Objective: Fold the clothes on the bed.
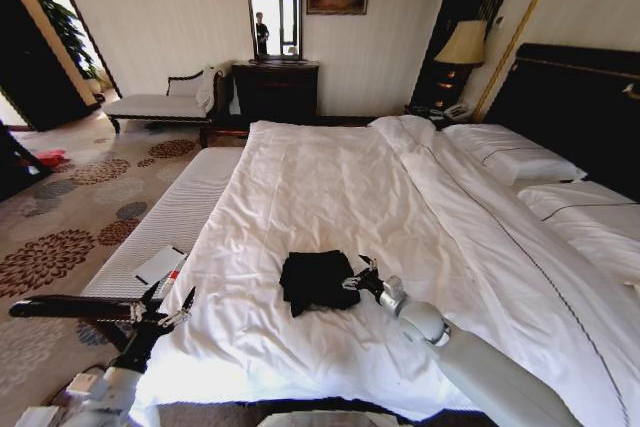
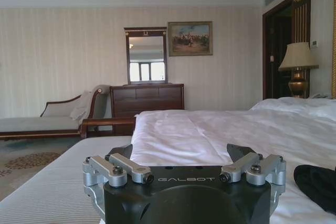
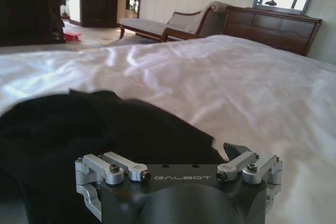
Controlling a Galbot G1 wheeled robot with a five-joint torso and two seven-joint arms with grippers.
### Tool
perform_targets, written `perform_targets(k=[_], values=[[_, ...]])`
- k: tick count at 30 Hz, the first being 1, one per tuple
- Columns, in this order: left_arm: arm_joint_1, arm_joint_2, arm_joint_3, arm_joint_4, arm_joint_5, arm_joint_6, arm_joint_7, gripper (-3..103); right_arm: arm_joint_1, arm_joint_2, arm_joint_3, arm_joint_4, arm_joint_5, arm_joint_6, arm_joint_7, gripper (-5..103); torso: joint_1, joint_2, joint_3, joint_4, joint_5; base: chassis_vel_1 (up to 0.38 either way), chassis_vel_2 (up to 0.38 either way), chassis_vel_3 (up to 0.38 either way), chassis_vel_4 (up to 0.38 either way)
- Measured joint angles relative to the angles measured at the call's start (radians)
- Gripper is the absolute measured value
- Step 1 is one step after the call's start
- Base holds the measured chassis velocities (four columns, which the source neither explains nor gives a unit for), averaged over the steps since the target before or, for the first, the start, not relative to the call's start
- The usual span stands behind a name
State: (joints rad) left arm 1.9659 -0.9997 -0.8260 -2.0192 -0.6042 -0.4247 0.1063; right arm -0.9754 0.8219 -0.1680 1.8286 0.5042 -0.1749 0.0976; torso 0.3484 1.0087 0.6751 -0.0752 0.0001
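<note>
**Shirt bunched small near the foot of the bed**

The black shirt [image 1: 318, 280] lay in a compact, roughly square bundle on the white duvet of the bed [image 1: 330, 187], near its foot edge; no clear long axis or neck end could be told. The right gripper [image 1: 357, 277] sat at the bundle's right edge, fingers spread, touching or just beside it; pressing that edge flat without dragging the duvet looked wise. The left gripper [image 1: 165, 309] waited off the bed's left side, spread wide, holding nothing.

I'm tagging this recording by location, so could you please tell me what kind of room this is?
Most likely a hotel-style bedroom: a large white-duveted double bed with a dark headboard, a brass bedside lamp, and a dark wooden dresser under a mirror.
</note>
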Motion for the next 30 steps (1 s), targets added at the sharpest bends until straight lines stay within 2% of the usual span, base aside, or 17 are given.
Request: perform_targets(k=[4,7,10,16,24,26,30], values=[[0.000,0.000,0.000,0.000,0.000,0.000,0.000,100,0.076,0.018,-0.070,0.009,0.031,-0.017,0.017,100,0.000,0.000,0.000,0.0000,-0.0003,0.000,0.000,0.000,0.000],[0.000,0.000,0.000,0.000,0.000,0.000,0.000,100,0.193,0.046,-0.160,-0.018,0.061,-0.024,0.036,100,0.000,0.000,0.000,0.0003,-0.0003,0.000,0.000,0.000,0.000],[0.000,0.000,0.000,0.000,0.000,0.000,0.000,100,0.236,0.061,-0.196,-0.023,0.078,-0.032,0.052,100,0.000,0.000,0.000,0.0002,-0.0002,0.000,0.000,0.000,0.000],[0.000,0.000,0.000,0.000,0.000,0.000,0.000,100,0.273,0.086,-0.256,-0.023,0.088,-0.047,0.069,100,0.000,0.000,0.000,-0.0002,-0.0003,0.000,0.000,0.000,0.000],[0.000,0.000,0.000,0.000,0.000,0.000,0.000,100,0.337,0.185,-0.318,-0.125,0.122,-0.048,0.133,100,0.000,0.000,0.000,0.0003,0.0001,0.000,0.000,0.000,0.000],[0.000,0.000,0.000,0.000,0.000,0.000,0.000,100,0.341,0.183,-0.319,-0.122,0.131,-0.050,0.139,100,0.000,0.000,0.000,0.0004,-0.0001,0.000,0.000,0.000,0.000],[0.000,0.000,0.000,0.000,0.000,0.000,0.000,100,0.288,0.113,-0.297,-0.039,0.145,-0.051,0.146,100,0.000,0.000,0.000,-0.0001,-0.0001,0.000,0.000,0.000,0.000]])
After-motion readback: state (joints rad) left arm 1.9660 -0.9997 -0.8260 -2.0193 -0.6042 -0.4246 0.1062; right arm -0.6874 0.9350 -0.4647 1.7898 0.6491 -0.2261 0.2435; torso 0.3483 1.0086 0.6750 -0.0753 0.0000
